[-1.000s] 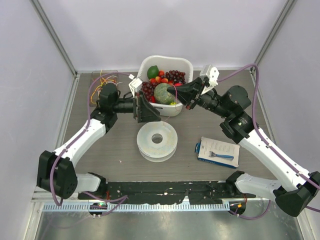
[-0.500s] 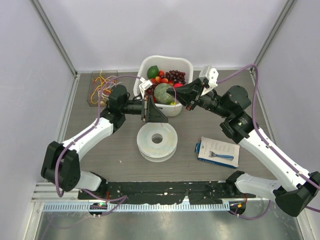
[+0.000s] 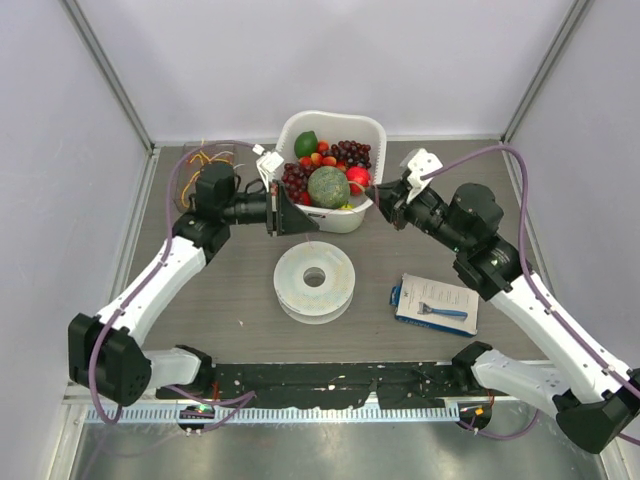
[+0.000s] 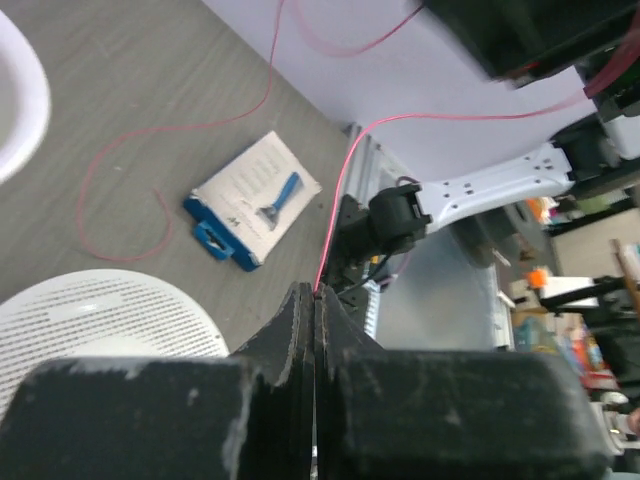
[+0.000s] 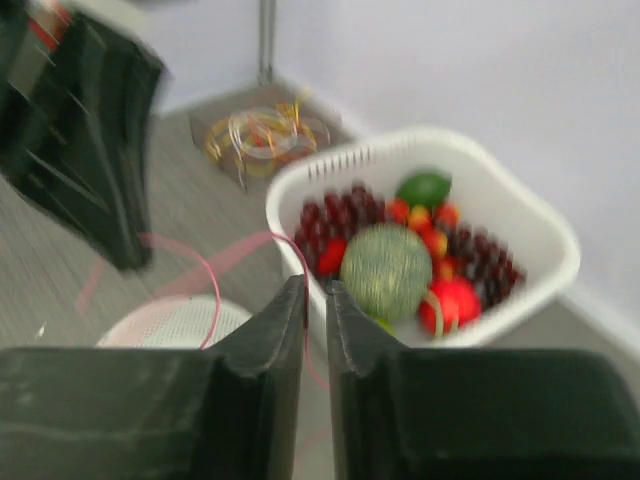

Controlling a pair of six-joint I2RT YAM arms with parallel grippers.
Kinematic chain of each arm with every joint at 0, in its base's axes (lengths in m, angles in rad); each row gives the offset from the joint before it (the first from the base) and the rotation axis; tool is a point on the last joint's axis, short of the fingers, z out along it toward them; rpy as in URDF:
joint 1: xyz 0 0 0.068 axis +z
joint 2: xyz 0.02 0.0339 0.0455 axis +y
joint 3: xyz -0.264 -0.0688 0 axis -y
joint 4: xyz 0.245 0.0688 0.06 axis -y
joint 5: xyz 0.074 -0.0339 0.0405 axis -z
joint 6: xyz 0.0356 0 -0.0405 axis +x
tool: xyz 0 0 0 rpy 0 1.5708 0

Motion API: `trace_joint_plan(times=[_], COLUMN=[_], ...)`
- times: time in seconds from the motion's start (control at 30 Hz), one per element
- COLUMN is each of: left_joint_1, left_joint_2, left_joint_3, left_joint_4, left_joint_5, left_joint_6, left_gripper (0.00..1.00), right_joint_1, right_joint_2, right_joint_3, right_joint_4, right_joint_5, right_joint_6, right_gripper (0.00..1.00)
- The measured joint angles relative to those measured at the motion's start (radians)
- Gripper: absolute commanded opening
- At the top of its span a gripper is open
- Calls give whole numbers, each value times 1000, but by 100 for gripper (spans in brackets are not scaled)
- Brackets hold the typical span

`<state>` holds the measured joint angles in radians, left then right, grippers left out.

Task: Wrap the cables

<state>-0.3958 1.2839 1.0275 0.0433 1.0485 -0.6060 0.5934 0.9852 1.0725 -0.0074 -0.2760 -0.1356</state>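
A loose tangle of thin yellow, orange and red cables (image 3: 205,160) lies in a clear box at the back left, also visible in the right wrist view (image 5: 265,135). One thin red cable (image 4: 340,190) rises from my left gripper (image 4: 316,292), whose jaws are shut tight on it. That gripper (image 3: 300,215) sits at the left front of the fruit basket. The same red cable (image 5: 216,291) loops over to my right gripper (image 5: 317,288). Its jaws are slightly open, with only a slit between them, by the basket's right side (image 3: 383,195).
A white basket (image 3: 330,118) of fruit stands at the back centre. A white spool (image 3: 340,275) lies flat in front of it. A blue-and-white razor pack (image 3: 435,303) rests at the right. A slack loop of red wire (image 4: 120,180) lies on the table.
My left gripper has shut on the red cable and pulled back left a little. My right gripper has drawn back from over the basket to its right side.
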Motion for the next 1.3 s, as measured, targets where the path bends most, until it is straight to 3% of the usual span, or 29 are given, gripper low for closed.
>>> trace_joint_plan(times=[0.1, 0.2, 0.27, 0.5, 0.7, 0.93, 1.13, 1.3], left_joint_1=[-6, -22, -36, -77, -93, -140, -152, -152], left_joint_2=[-31, -35, -35, -8, 8, 8, 10, 10], left_joint_3=[68, 129, 154, 207, 215, 215, 233, 258], left_joint_4=[-123, -206, -246, -318, -318, -327, -356, -344], left_joint_5=[-77, -148, -195, -282, -288, -270, -262, -236], left_joint_6=[111, 204, 264, 369, 383, 433, 460, 455], left_gripper=[0, 0, 0, 0, 0, 0, 0, 0], right_joint_1=[-32, -64, -80, -92, -92, -92, -84, -59], right_joint_2=[-35, -50, -65, -145, -86, 20, 87, 125], right_joint_3=[-67, -152, -208, -220, -103, 61, 93, 89], right_joint_4=[-120, -269, -373, -594, -576, -431, -357, -325], right_joint_5=[55, 83, 83, -11, -109, -195, -281, -329], right_joint_6=[-48, -80, -92, -118, -76, -46, -71, -87], right_gripper=[46, 54, 70, 77, 75, 65, 53, 29])
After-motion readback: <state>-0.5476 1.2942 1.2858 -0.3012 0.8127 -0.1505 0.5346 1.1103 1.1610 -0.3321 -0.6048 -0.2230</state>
